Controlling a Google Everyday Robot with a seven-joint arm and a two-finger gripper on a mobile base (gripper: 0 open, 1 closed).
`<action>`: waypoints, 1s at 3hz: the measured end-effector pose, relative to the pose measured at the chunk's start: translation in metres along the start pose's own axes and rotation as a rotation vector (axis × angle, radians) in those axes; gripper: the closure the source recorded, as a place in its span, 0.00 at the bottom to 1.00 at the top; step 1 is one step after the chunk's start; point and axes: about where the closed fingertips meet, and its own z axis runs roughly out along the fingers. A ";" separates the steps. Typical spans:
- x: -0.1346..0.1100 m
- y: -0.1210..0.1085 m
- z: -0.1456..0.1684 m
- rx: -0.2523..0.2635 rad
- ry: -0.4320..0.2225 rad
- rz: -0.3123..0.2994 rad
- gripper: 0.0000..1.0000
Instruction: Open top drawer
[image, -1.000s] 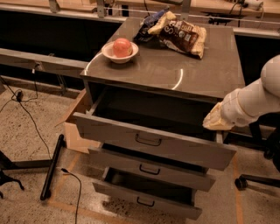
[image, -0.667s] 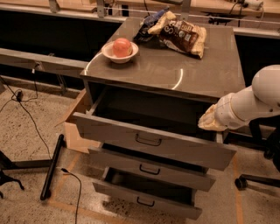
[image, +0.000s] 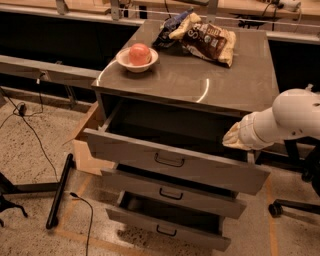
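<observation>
Over right end of top drawer (image: 210, 167) | claw (image: 234, 141), grip cannot tell | drawer open

On my feed the top drawer (image: 175, 161) is pulled well out, with the middle drawer (image: 172, 193) and bottom drawer (image: 167, 231) partly out. My end effector (image: 234, 141) hangs over its right side. A bowl (image: 125, 61) and chip bags (image: 210, 40) sit on the bench (image: 200, 82).
</observation>
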 end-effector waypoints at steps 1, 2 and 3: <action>0.013 0.002 0.013 -0.002 0.058 -0.026 1.00; 0.016 0.016 0.018 -0.037 0.135 -0.064 1.00; 0.015 0.036 0.022 -0.093 0.169 -0.069 1.00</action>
